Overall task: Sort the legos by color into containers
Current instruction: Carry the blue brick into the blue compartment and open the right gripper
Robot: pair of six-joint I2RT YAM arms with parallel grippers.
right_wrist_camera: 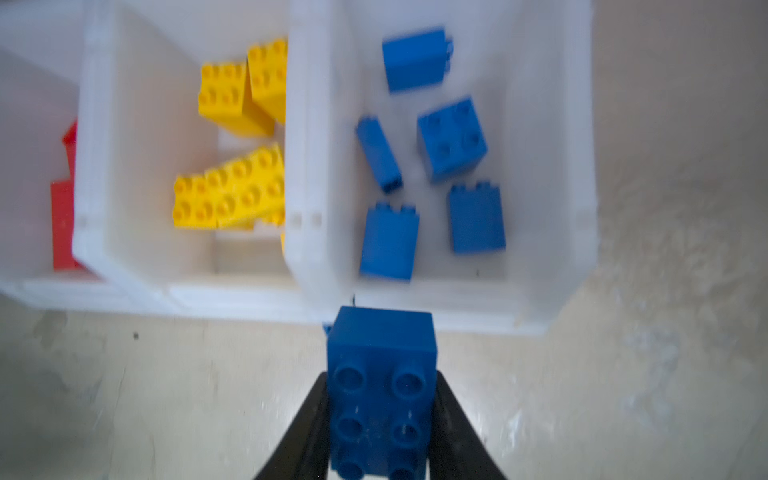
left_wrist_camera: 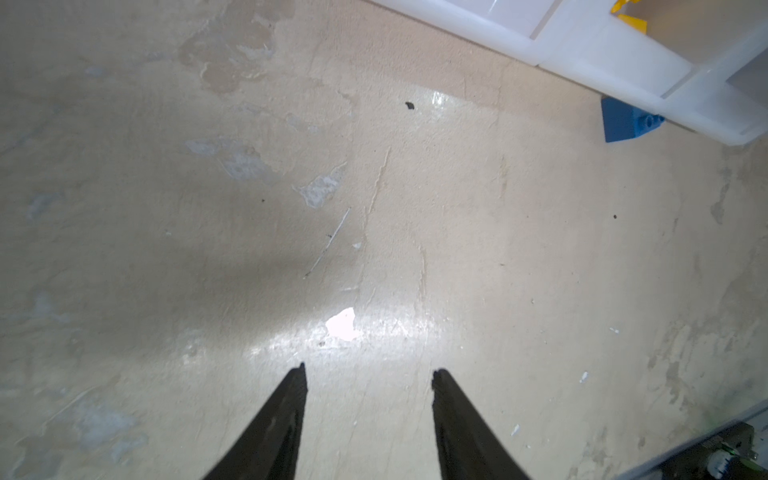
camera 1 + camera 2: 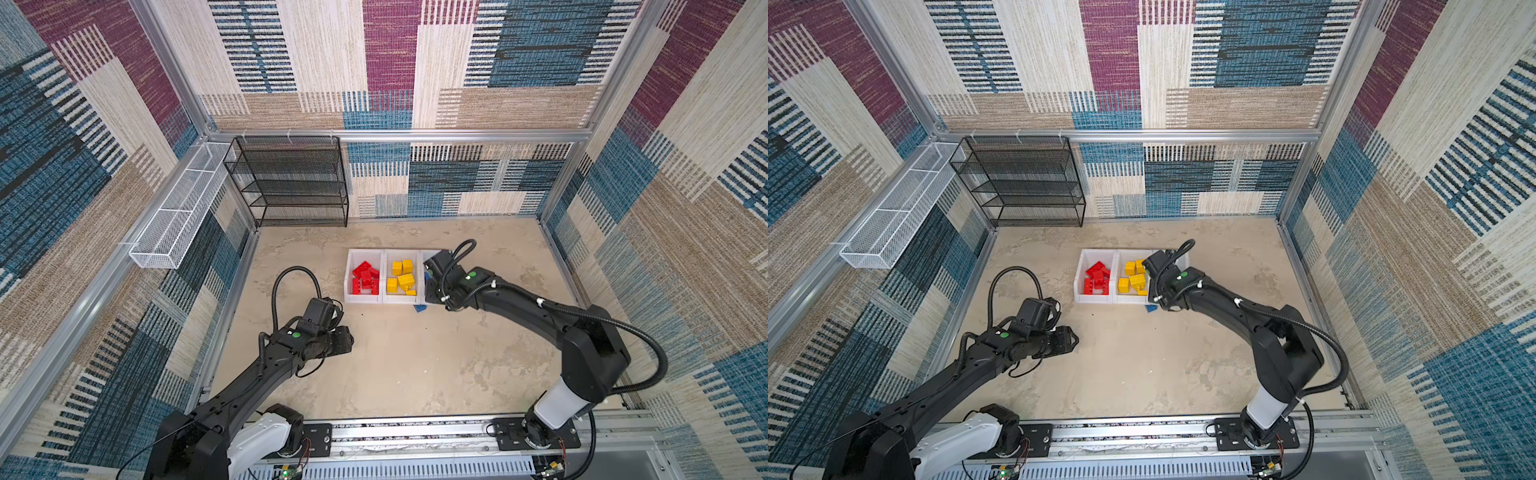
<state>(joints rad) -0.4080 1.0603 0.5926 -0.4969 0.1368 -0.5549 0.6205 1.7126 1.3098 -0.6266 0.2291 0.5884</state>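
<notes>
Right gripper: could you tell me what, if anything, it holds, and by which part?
The right gripper holds a blue lego, pinched across two opposite side walls.

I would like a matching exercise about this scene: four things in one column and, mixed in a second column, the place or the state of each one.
Column one
1. red legos
2. yellow legos
3. blue lego closest to the right wrist camera
4. left gripper

Column two
A. open, holding nothing
B. in the middle bin
C. clamped in the right gripper
D. in the left-end bin, as both top views show the row

Pairs: 1-D, 2-B, 3-C, 4-A
</notes>
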